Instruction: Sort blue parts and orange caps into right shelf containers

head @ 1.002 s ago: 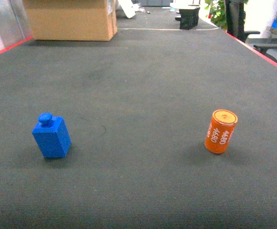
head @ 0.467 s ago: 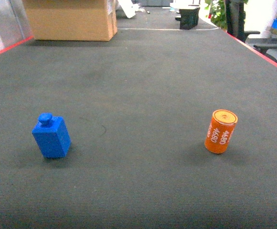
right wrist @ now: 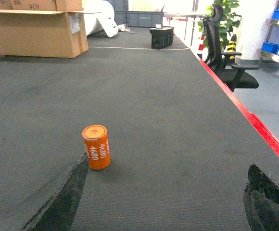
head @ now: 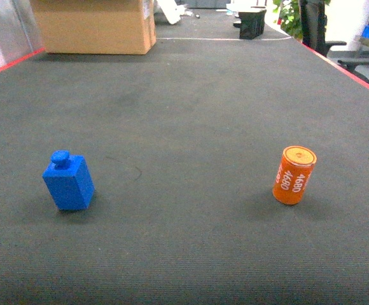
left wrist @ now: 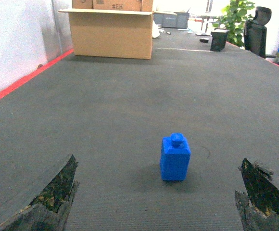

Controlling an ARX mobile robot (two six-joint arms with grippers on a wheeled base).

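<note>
- Standing upright near-left, the blue part could topple if the open, empty left gripper clips its knob.
- Rolling threatens the orange cap, near-right, if the spread, empty right gripper nudges it.

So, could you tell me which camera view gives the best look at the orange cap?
The head view: the orange cap stands upright, unobstructed, its white 4680 print clearest. The right wrist view shows it smaller, just beyond the gripper's left finger. The left wrist view misses it.
</note>
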